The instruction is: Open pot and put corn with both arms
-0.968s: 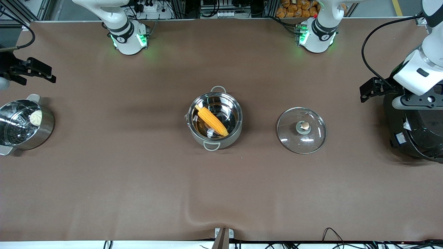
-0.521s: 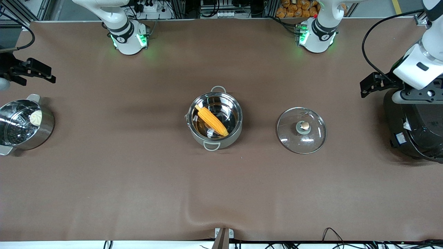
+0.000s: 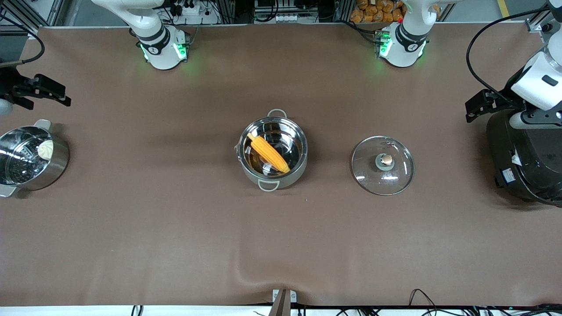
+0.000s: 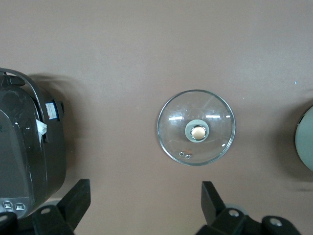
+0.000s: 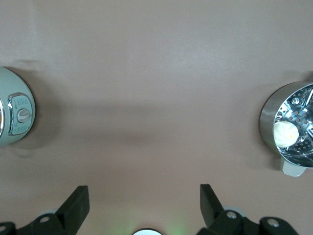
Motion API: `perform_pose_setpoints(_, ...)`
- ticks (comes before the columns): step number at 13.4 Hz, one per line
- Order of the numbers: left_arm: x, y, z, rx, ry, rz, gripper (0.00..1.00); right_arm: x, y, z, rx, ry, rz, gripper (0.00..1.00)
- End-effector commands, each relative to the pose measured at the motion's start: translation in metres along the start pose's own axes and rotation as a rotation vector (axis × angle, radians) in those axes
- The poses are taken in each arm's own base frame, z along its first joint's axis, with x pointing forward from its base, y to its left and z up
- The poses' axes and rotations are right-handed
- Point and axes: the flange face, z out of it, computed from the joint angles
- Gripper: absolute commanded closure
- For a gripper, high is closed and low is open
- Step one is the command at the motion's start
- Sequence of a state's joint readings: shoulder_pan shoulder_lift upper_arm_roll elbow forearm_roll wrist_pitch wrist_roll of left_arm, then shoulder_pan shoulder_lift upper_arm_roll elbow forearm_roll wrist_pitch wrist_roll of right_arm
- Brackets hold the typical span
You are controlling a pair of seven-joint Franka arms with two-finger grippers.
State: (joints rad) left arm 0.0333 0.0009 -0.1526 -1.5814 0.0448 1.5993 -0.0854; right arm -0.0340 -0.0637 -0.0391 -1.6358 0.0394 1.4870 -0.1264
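The steel pot [image 3: 272, 151] stands open mid-table, and its rim shows in the left wrist view [image 4: 307, 139]. The yellow-orange corn [image 3: 268, 152] lies slanted inside it. The glass lid [image 3: 383, 165] with its copper knob lies flat on the table beside the pot, toward the left arm's end, and also shows in the left wrist view [image 4: 196, 128]. My left gripper [image 3: 480, 105] [image 4: 144, 200] is open and empty, up beside the rice cooker. My right gripper [image 3: 41, 90] [image 5: 142, 203] is open and empty, up over the right arm's end of the table.
A black rice cooker [image 3: 527, 162] [image 4: 24, 147] stands at the left arm's end. A steamer pot [image 3: 30, 160] [image 5: 291, 125] with a white bun [image 5: 284, 132] stands at the right arm's end. A pale green appliance with a dial [image 5: 12, 115] shows in the right wrist view.
My left gripper has drawn away from the lid toward the left arm's end of the table, beside the rice cooker. The right arm, pot, corn and lid have not moved.
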Motion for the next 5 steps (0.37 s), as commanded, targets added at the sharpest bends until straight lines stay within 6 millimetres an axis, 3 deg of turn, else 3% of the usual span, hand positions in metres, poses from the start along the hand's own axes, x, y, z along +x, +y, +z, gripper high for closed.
perform_pose_setpoints(1, -0.005, -0.002, -0.006, 0.010, 0.000, 0.022, 0.00, -0.002, 0.011, 0.000, 0.010, 0.008, 0.010, 0.00)
perform_pose_setpoints(3, -0.007, -0.001, -0.008, 0.009, 0.000, 0.018, 0.00, 0.002, 0.026, 0.008, 0.015, -0.004, 0.036, 0.00)
perform_pose_setpoints(5, -0.008, -0.002, -0.008, 0.008, -0.003, 0.010, 0.00, 0.004, 0.028, 0.011, 0.015, -0.002, 0.040, 0.00)
